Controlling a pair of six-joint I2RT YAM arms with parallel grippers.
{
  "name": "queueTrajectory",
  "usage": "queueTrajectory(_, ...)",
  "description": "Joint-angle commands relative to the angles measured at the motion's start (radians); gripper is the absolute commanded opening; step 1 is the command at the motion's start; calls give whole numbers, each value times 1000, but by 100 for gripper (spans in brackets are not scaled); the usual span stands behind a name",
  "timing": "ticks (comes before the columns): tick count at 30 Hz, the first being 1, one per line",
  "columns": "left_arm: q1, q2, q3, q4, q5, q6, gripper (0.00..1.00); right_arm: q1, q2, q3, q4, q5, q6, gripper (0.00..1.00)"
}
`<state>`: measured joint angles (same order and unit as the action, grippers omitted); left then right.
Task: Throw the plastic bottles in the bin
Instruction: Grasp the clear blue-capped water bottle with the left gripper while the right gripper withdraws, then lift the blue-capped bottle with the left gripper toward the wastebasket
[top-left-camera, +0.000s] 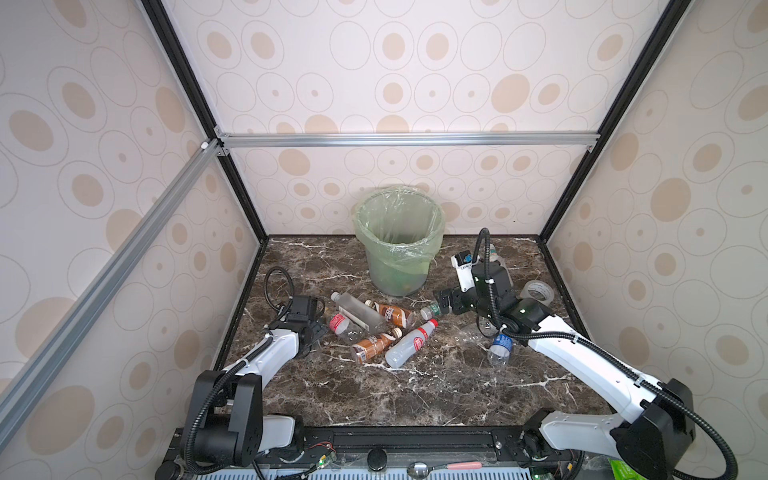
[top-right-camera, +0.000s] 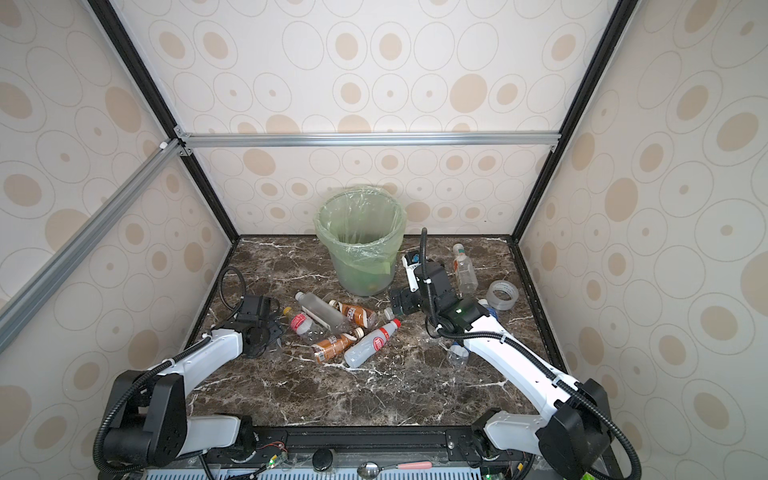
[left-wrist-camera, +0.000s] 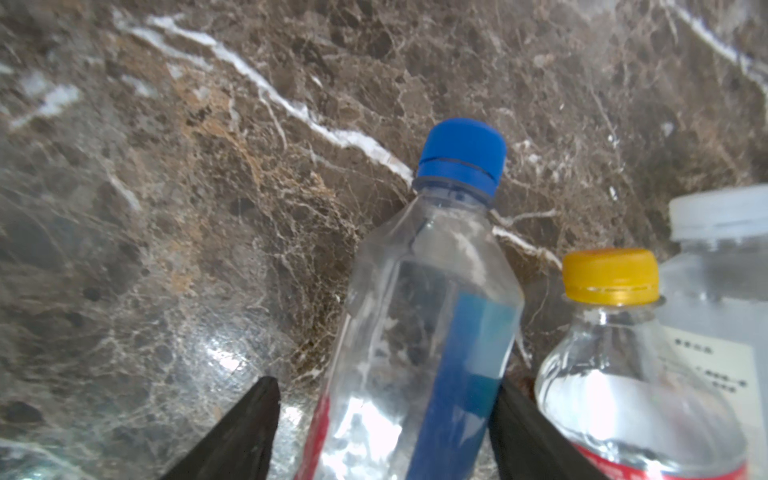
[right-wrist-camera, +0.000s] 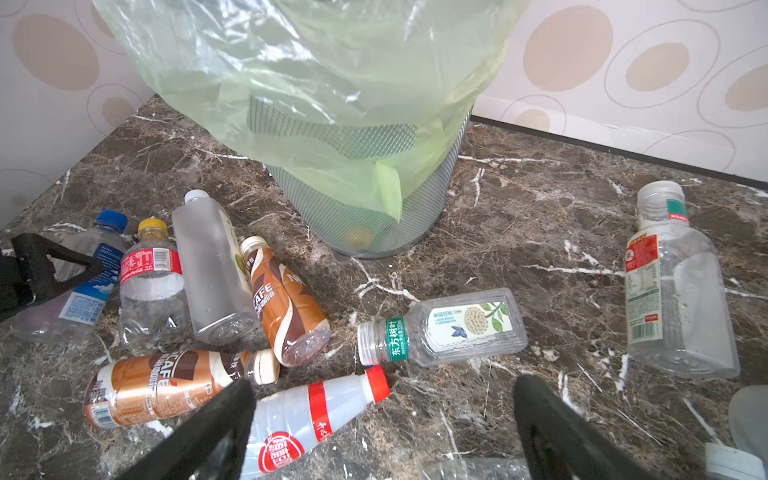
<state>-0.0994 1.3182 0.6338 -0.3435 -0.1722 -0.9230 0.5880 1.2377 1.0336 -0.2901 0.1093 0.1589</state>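
Note:
Plastic bottles lie on the marble floor in front of the bin (top-left-camera: 397, 266), a mesh bucket lined with a pale green bag. My left gripper (left-wrist-camera: 386, 384) straddles a clear blue-capped bottle (left-wrist-camera: 432, 299). One finger touches its blue label, and a gap shows at the other finger. Beside it lies a yellow-capped bottle (left-wrist-camera: 615, 353). My right gripper (right-wrist-camera: 384, 384) is open with nothing between its fingers, above bare floor. It is just short of a clear green-banded bottle (right-wrist-camera: 440, 328) and next to a white red-capped bottle (right-wrist-camera: 307, 411). Two brown-labelled bottles (top-left-camera: 390, 312) (top-left-camera: 374, 345) lie mid-pile.
A roll of clear tape (top-right-camera: 502, 294) sits at the right edge. A clear red-labelled bottle (top-right-camera: 464, 268) lies behind my right arm and a blue-labelled one (top-left-camera: 500, 349) under it. The enclosure walls stand close on three sides.

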Motion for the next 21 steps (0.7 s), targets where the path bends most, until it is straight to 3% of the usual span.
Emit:
queueTrajectory(1,10,-4,-19,26,-10,-36,67,0,-31,-15,20,8,0,100)
queueTrajectory(3,10,-5,-35,42,0,-39,62,0,-31,-20,23,9,2,100)
queueTrajectory(11,10,-109,-48,70,32,14,59,0,-25,-20,25,-8,7,100)
queueTrajectory(14,10,-181,-31,87,45,72,54,0,-14,-8,25,-31,13,100)
queueTrajectory(21,10,-281,58,142,137,211,55,-2,1,54,6,-69,23,100)
